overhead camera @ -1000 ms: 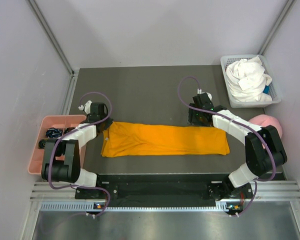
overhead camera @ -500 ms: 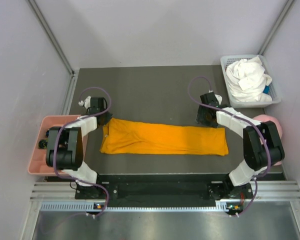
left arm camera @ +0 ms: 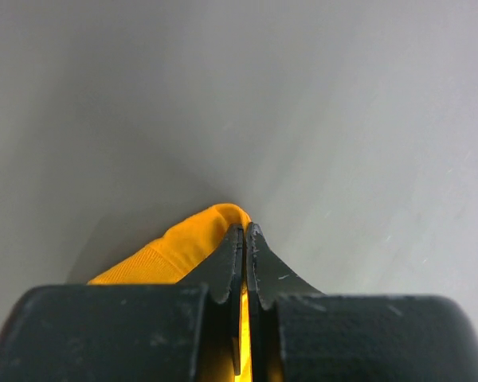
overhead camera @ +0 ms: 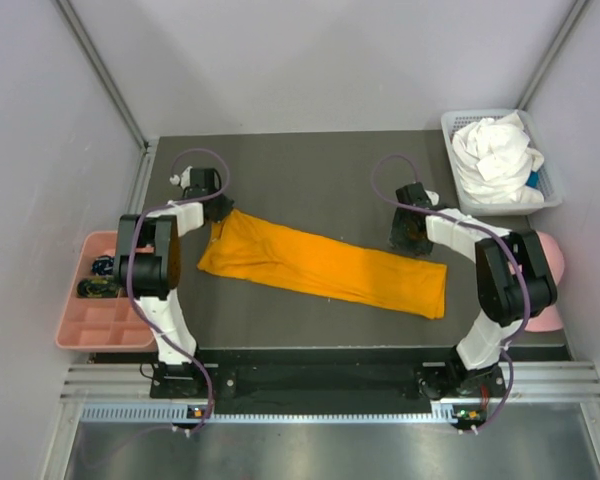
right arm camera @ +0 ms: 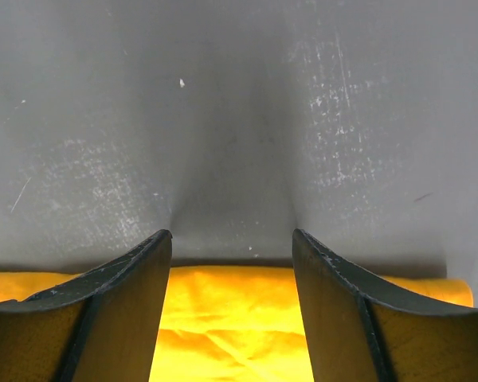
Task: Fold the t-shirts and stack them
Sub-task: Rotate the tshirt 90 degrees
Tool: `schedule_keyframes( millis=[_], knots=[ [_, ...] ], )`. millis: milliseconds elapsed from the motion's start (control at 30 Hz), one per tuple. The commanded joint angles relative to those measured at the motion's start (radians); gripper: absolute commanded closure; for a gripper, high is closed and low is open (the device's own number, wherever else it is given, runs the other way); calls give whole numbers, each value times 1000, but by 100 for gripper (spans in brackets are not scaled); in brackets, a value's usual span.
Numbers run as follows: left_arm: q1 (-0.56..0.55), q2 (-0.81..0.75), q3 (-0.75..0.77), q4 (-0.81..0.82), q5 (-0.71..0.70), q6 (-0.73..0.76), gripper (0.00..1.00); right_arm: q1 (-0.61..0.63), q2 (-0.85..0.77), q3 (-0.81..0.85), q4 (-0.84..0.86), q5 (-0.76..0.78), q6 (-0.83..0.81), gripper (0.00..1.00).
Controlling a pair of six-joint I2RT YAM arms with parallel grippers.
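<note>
Fold step: orange t-shirt (overhead camera: 325, 265) in long strip on counter (overhead camera: 300, 180). Pinched at one end between shut L jaws; other end's edge just below open, empty R jaws. Next, prob.: shift t-shirt with L jaws, then open them. White t-shirt (overhead camera: 495, 155) well apart from both jaws, in basket (overhead camera: 448, 122).

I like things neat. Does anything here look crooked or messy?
Yes. The orange t-shirt lies slanted across the table, its left end farther back, pinched in the shut left tool. The white t-shirt sits crumpled in its basket.
</note>
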Motion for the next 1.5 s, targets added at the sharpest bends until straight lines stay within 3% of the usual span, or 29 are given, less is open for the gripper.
schedule_keyframes(
  millis=[0, 433, 633, 833, 1167, 1467],
  knots=[
    [6, 99, 148, 75, 92, -1, 100, 1, 23, 54, -1, 4, 11, 38],
    [-5, 422, 574, 49, 257, 13, 100, 1, 47, 91, -38, 54, 14, 37],
    [-18, 594, 865, 39, 362, -10, 100, 1, 50, 71, -57, 66, 17, 37],
    [-34, 746, 1124, 20, 383, -27, 100, 1, 43, 48, -62, 75, 31, 37],
    [-37, 849, 1235, 104, 389, -107, 100, 1, 39, 47, -90, 87, 26, 36],
    [-35, 863, 1235, 103, 401, -102, 100, 45, 4, -30, -85, 52, 12, 35]
  ],
)
